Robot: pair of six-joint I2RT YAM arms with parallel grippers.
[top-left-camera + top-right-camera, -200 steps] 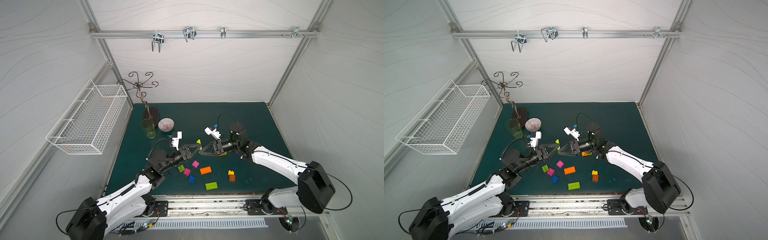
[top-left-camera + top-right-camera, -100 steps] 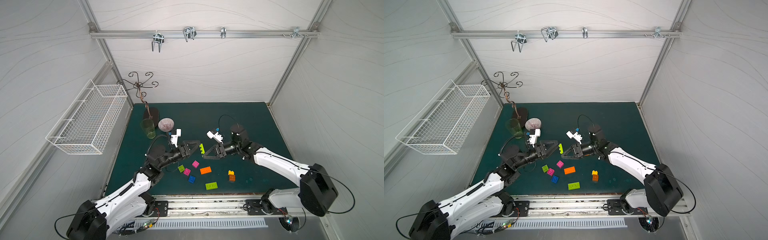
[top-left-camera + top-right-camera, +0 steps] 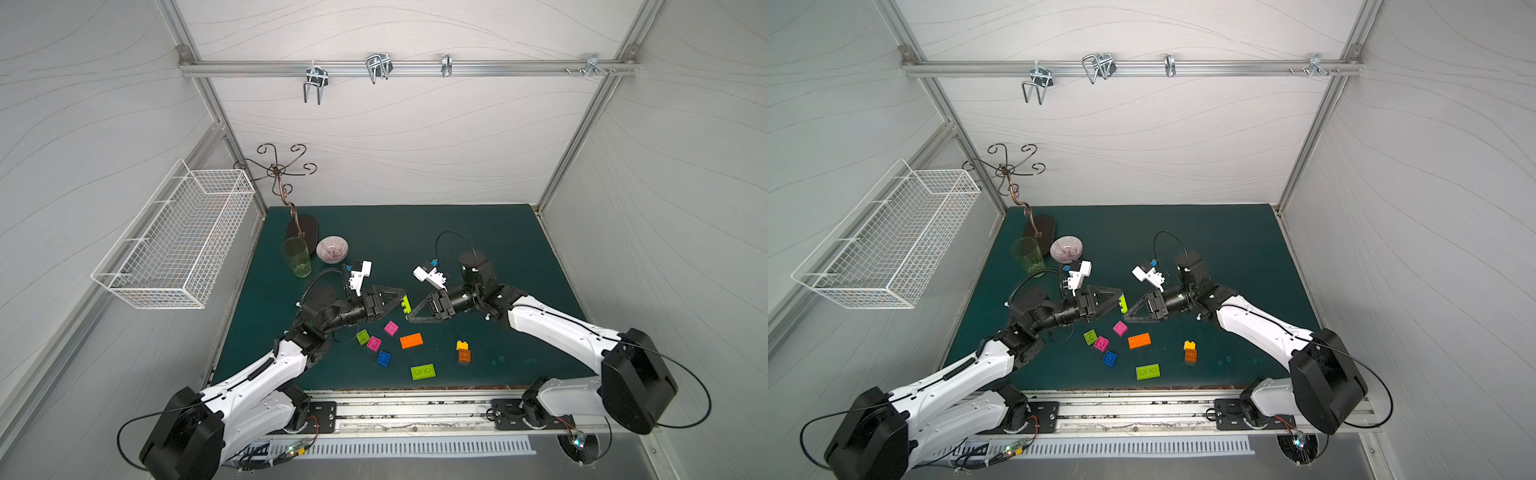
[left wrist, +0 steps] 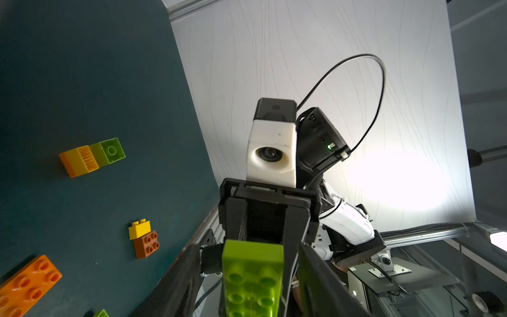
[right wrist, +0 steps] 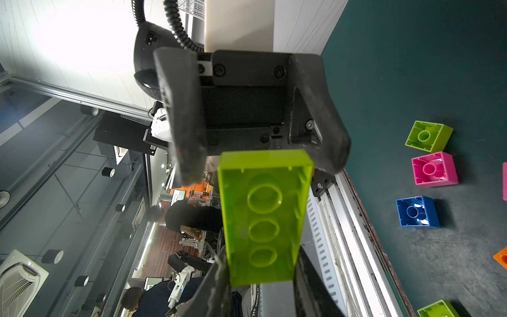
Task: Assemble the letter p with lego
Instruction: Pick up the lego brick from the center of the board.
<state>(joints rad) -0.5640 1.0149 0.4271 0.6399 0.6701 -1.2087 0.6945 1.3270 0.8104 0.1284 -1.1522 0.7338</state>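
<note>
Over mat, brick between right fingers

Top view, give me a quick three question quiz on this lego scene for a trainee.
1. True or false: the blue brick is in a gripper.
2. Which gripper clamps the raised lime brick? A left, B right.
3. What colour is the brick nearest the front edge of the mat?
Key: 1 false, it lies on the mat. 2 B, the right gripper. 3 lime.
</note>
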